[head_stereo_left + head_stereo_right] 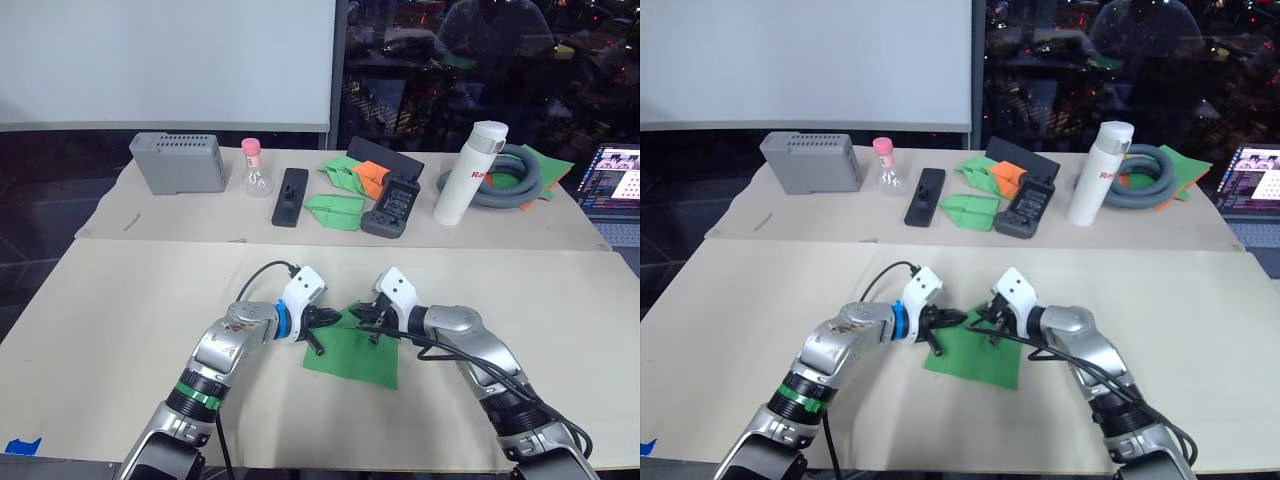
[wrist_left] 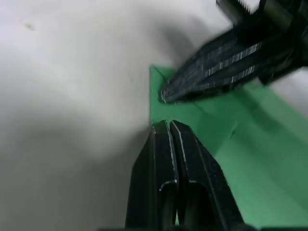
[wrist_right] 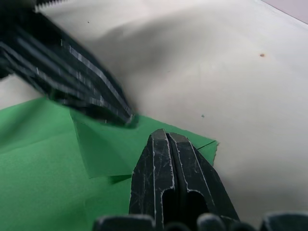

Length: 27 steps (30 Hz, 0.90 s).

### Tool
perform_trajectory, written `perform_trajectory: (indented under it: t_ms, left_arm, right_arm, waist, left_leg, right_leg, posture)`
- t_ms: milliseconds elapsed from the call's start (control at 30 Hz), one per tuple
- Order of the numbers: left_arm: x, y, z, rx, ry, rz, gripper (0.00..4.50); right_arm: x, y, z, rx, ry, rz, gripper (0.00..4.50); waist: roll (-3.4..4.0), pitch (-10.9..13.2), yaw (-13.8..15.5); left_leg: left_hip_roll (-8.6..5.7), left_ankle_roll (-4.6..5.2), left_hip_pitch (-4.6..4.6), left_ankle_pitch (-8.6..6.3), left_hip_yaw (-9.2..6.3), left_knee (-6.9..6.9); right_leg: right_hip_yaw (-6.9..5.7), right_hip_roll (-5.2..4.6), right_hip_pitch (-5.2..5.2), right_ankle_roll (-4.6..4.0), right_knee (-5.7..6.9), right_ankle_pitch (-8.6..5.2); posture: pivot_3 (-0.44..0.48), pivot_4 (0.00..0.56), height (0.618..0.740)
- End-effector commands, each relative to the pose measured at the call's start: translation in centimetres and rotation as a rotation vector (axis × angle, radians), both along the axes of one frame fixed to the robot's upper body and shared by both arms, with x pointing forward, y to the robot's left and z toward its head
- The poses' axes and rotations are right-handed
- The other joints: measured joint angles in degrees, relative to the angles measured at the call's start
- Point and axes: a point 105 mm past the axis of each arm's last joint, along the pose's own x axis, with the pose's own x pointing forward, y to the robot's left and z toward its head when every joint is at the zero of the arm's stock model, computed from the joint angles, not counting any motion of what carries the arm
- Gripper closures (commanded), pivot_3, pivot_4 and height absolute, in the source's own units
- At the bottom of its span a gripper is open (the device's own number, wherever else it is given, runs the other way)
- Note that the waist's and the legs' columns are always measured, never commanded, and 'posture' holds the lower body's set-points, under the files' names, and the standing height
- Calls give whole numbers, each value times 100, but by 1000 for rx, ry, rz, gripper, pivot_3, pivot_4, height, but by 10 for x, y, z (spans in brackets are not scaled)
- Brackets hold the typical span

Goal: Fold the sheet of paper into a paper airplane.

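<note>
The bright green sheet of paper lies flat on the front middle of the table. A small flap is folded over at its far edge, and it has no paper airplane shape. My left gripper is shut, its tips resting on that far edge from the left. My right gripper is shut too. It faces the left one from the right, with its tips over the far corner of the sheet, beside the flap. The two sets of tips almost touch.
Along the back table stand a grey box, a pink-capped flask, a black remote, folded green papers, an orange paper dart, a black device, a white bottle, a grey hose and a laptop.
</note>
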Motion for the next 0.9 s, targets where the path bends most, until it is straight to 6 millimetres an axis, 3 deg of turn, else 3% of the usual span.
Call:
perform_trajectory:
  t_ms: [33, 200, 467, 667, 900]
  left_arm:
    - [-11, -10, -2, 14, -31, -76, 4465]
    - [-4, 6, -16, 12, 26, 55, 4465]
    - [-9, 5, -10, -44, 25, 47, 4465]
    - [-7, 17, -16, -18, 33, 91, 4465]
    - [2, 21, -11, -7, -8, 120, 4465]
  right_arm:
    - [-5, -2, -14, -36, 39, -9, 4500]
    - [-8, 7, -7, -24, -1, 26, 4500]
    - [3, 22, -2, -32, -57, 36, 4500]
    - [3, 29, -4, -25, -47, 46, 4500]
    - [10, 10, -9, -36, -33, -60, 4500]
  waist:
    - [0, 0, 0]
    - [0, -1, 1]
    - [-1, -1, -97]
    - [-1, -1, -106]
    - [-1, -1, -105]
  left_leg:
    - [0, 0, 0, 0, 0, 0]
    - [1, 8, 4, -5, -1, 0]
    - [5, 5, 11, -3, -1, 0]
    - [5, 4, 11, -4, -2, -1]
    - [7, 3, 14, -4, -2, -1]
  right_leg:
    - [1, 0, 0, 0, 0, 0]
    - [4, -3, 2, 0, 0, 0]
    - [6, 0, 1, 0, 11, 0]
    - [6, -2, 0, -1, 12, 0]
    - [7, -3, 0, -1, 14, 0]
  posture:
    - [0, 150, 740]
    - [0, 150, 740]
    - [0, 150, 740]
    - [0, 150, 740]
    - [0, 150, 740]
